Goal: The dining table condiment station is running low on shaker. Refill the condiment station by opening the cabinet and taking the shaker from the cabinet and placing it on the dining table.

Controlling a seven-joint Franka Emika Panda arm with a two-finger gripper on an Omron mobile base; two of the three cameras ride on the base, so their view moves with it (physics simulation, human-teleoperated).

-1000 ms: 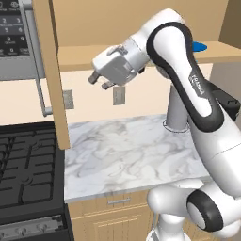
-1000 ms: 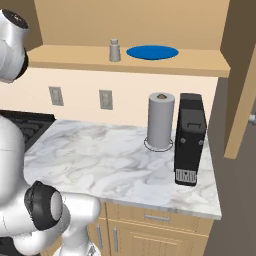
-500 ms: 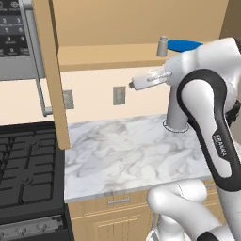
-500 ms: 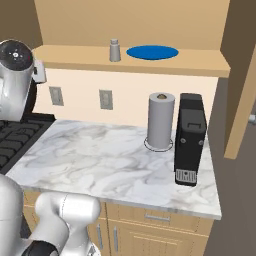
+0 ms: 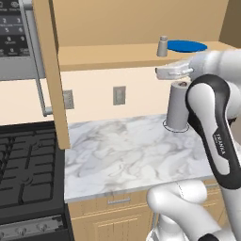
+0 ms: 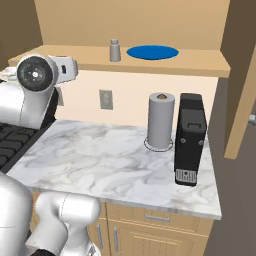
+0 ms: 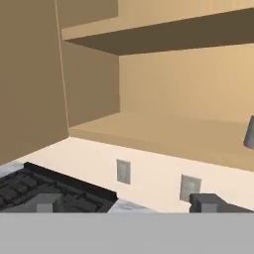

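Note:
The cabinet (image 5: 108, 54) stands open, its left door (image 5: 51, 70) seen edge-on. On its lower shelf stands the shaker (image 5: 162, 46), small and grey, next to a blue plate (image 5: 187, 45). From the right base view the shaker (image 6: 115, 50) sits left of the plate (image 6: 152, 52). My gripper (image 5: 173, 71) hovers out in front of the shelf, left of the shaker, and faces the back wall. In the hand view its fingertips (image 7: 47, 202) stand wide apart, so the gripper (image 7: 128, 203) is open and empty. There the shaker (image 7: 249, 133) shows at the right edge. The dining table is out of view.
A tall grey paper-towel roll (image 6: 161, 120) and a black coffee machine (image 6: 191, 137) stand on the marble counter (image 6: 100, 160). A black stove (image 5: 28, 164) lies to the left under a microwave (image 5: 16, 37). The right cabinet door (image 6: 240, 75) hangs open.
My arm has swung to the right, carrying the hand from the left part of the shelf front to a spot still left of the shaker. The jaws stayed open.

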